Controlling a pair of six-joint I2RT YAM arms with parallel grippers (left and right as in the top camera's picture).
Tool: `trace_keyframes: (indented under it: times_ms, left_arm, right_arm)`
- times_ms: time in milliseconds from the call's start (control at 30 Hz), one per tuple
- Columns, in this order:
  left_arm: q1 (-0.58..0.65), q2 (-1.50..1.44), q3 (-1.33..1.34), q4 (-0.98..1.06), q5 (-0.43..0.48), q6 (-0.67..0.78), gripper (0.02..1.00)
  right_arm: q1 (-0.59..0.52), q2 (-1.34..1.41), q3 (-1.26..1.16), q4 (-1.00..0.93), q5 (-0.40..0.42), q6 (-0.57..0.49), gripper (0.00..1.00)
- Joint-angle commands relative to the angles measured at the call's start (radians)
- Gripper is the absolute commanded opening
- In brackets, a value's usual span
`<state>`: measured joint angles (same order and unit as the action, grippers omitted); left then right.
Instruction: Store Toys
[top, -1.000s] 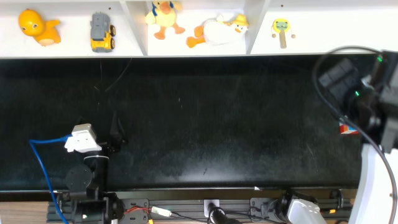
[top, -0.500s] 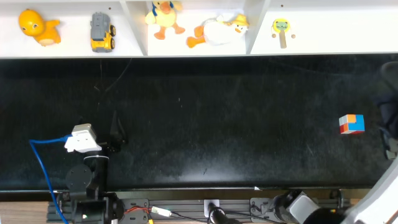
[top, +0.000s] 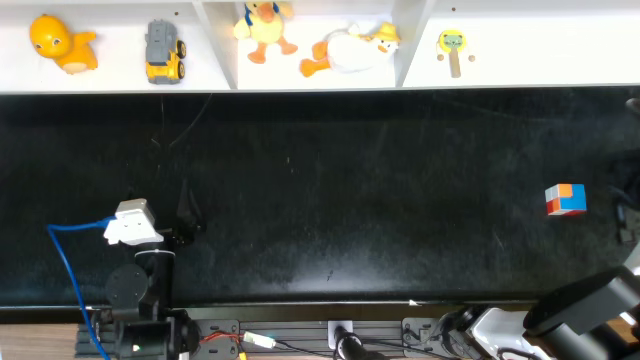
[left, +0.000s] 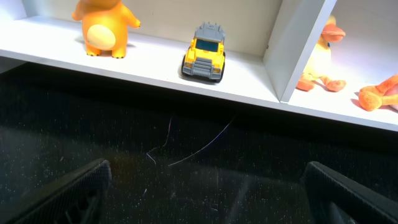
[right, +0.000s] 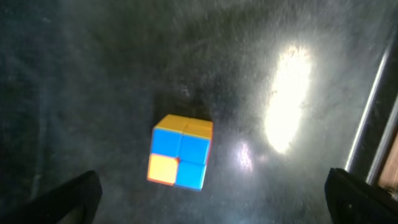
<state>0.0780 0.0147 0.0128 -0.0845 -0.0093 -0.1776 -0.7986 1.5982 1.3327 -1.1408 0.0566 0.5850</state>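
Cube (right: 180, 152): lying unstored, well apart from shelf (top: 520, 78).
Right gripper (right: 214, 202): gaping empty, likely readying a grab.
Left gripper (left: 208, 199): gaping empty, facing shelf.

Top view looks straight down on the black table (top: 350, 200), white shelf (top: 320, 82) at its far edge; left wrist view faces that shelf from low, sharing the yellow truck (left: 204, 53); right wrist view looks down closely on the shared colour cube (right: 180, 152).

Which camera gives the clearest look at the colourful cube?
The right wrist view: the cube lies close below, its coloured squares distinct. The top view shows the cube small, at far right. The left wrist view faces the toy truck instead.
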Motion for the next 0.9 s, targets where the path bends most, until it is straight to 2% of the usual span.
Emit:
trace_keyframes:
  times_ms: [33,467,800,900]
  left_arm:
    - [-0.005,-0.012,-0.005,0.001,-0.008,-0.007,0.998]
    - [-0.005,-0.012,-0.005,0.001,-0.008,-0.007,0.996]
    - [-0.005,-0.012,-0.005,0.001,-0.008,-0.007,0.998]
    - [-0.005,-0.012,-0.005,0.001,-0.008,-0.007,0.998]
  right_arm:
    - [-0.004,0.005,-0.110,0.066,0.015,0.023,0.998]
    - [0.022,0.006,-0.305,0.353,0.023,0.062,0.998]
    - [0.115,0.021,-0.311,0.410,0.025,0.143,0.998]
    - [0.131,0.036,-0.311,0.415,0.050,0.160,0.991]
